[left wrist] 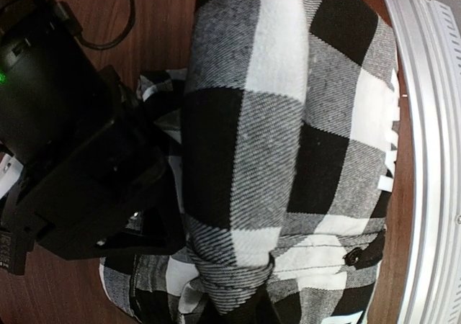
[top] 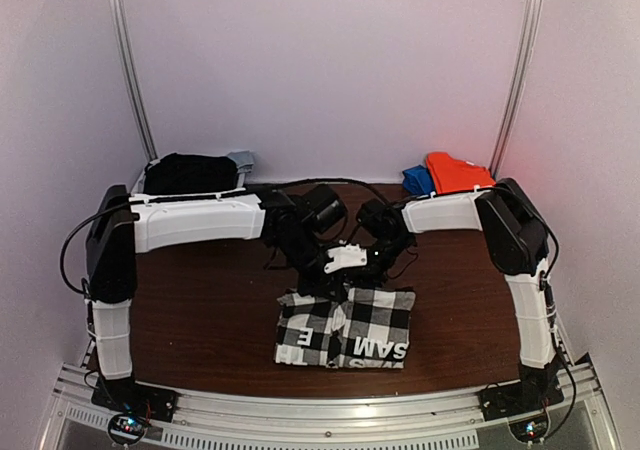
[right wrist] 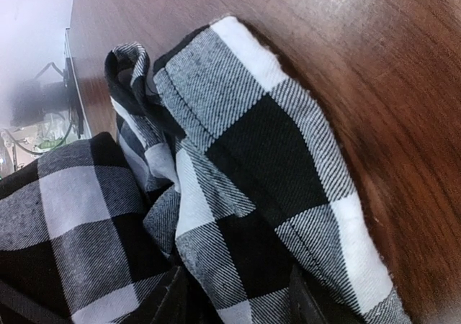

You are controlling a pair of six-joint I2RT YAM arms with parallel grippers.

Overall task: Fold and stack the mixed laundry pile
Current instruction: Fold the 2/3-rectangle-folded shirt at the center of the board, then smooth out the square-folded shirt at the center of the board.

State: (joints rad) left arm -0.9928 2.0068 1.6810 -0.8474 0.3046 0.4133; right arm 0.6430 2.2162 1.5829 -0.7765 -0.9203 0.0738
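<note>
White walls close in a dark wooden worktop (top: 200, 310). The overhead view alone shows the black garment (top: 190, 173) in the far left corner and the orange-red garment (top: 455, 170) far right. The checked shirt (top: 345, 328) lies near the front, with bare wood on either side.

The left end effector (top: 315, 270) is closed tight, but its wrist view hides whether cloth is pinched. That view shows the shirt's near edge just beside the metal rail (left wrist: 425, 158). The right end effector (right wrist: 238, 302) is open over the cloth.
</note>
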